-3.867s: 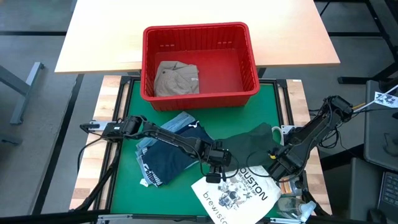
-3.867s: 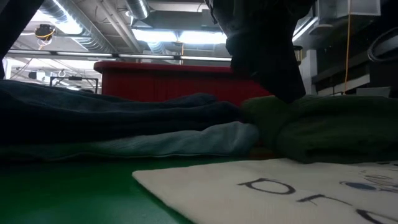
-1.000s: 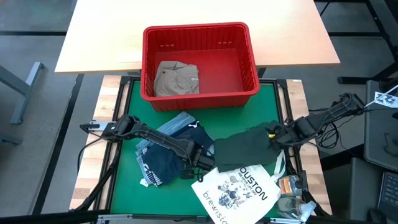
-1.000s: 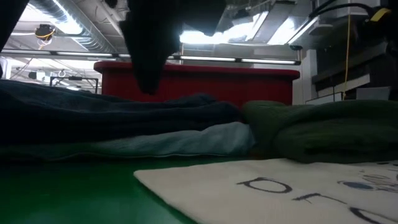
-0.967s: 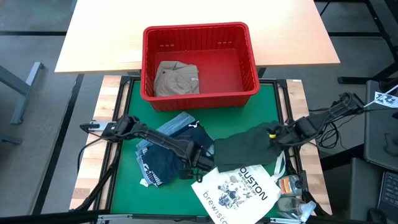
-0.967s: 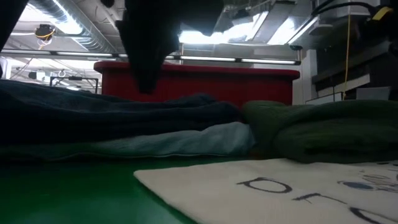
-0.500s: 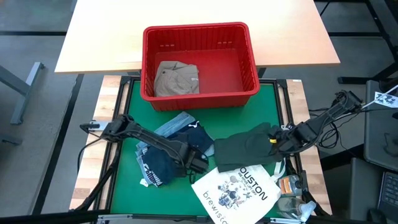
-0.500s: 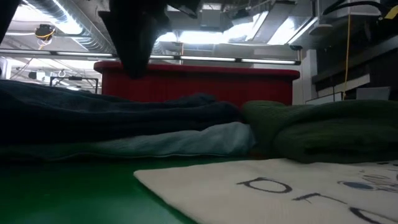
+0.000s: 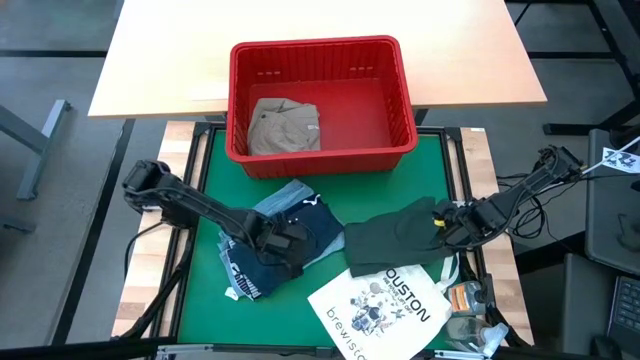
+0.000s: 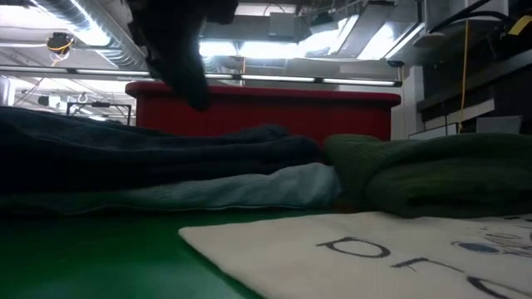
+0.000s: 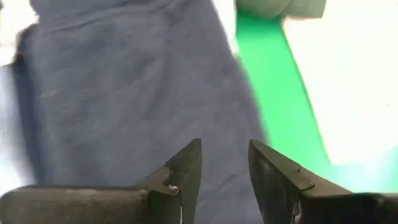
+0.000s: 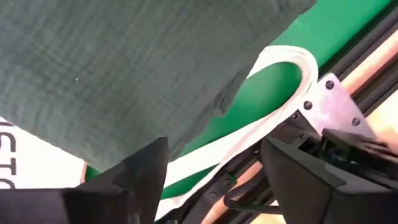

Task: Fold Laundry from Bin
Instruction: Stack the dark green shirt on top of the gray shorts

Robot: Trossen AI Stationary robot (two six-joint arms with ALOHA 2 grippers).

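Note:
The red bin (image 9: 320, 46) stands at the table's far side with a khaki-tan garment (image 9: 284, 126) lying in it. On the green mat, a navy garment (image 9: 262, 258) lies over a light blue denim one (image 9: 287, 196). A dark green garment (image 9: 392, 236) lies to their right, partly on the white tote bag (image 9: 385, 305). My left gripper (image 11: 224, 163) is open a little and hovers just above the navy garment (image 11: 124, 93). My right gripper (image 12: 217, 168) is partly open, just above the dark green garment's right edge (image 12: 205, 118).
The tote's white handle loop (image 12: 292, 81) lies on the mat past the green garment's edge, by the table's right frame rail (image 12: 348, 68). Small items (image 9: 465, 300) sit at the near right corner. Bare green mat (image 9: 205, 290) shows at the near left.
My left gripper has drawn back toward the table's left, from the near edge of the green garment and tote to above the navy garment, and its arm has folded back and up. The garments have kept their places.

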